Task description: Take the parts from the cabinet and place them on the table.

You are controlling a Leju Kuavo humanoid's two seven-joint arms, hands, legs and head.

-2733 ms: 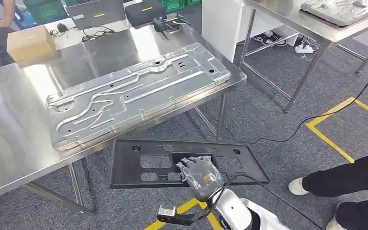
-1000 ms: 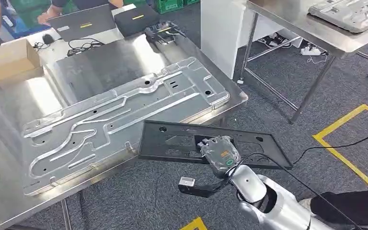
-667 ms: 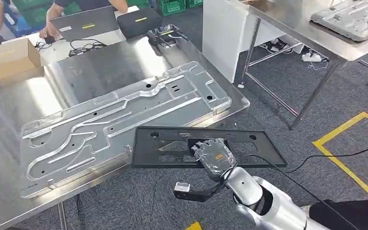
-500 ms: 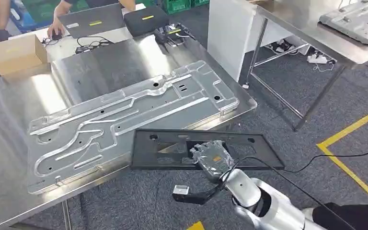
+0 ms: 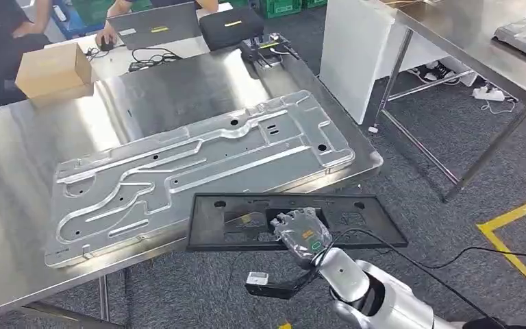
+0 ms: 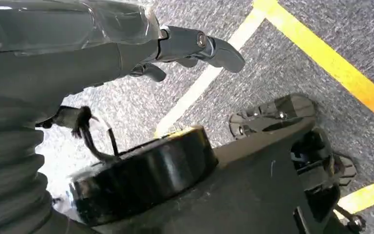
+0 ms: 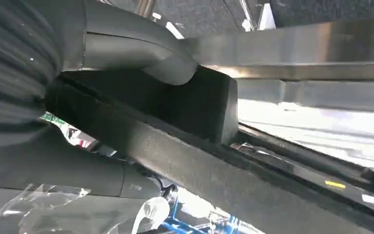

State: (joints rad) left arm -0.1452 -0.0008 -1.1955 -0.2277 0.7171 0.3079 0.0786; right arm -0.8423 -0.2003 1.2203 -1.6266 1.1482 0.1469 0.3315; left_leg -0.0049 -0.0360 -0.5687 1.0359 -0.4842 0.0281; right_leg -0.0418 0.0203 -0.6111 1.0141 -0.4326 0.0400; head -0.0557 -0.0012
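The right hand (image 5: 300, 233) grips a flat black rectangular plastic panel with cutouts (image 5: 356, 219) beside the steel worktop (image 5: 14, 226); the right wrist view shows its thumb (image 7: 136, 48) clamped on the panel's edge. The left hand (image 6: 126, 44) hangs with fingers apart, holding nothing, over grey carpet (image 6: 321, 19).

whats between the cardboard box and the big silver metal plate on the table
In the head view, only bare steel table top lies between the cardboard box and the silver metal plate; nothing rests on that stretch.

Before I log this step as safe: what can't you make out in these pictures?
- Head view: the right hand covers its own grip on the black panel.
- Right wrist view: the panel is too close to judge its gap from the table.
- Left wrist view: the left hand is partly cut off.
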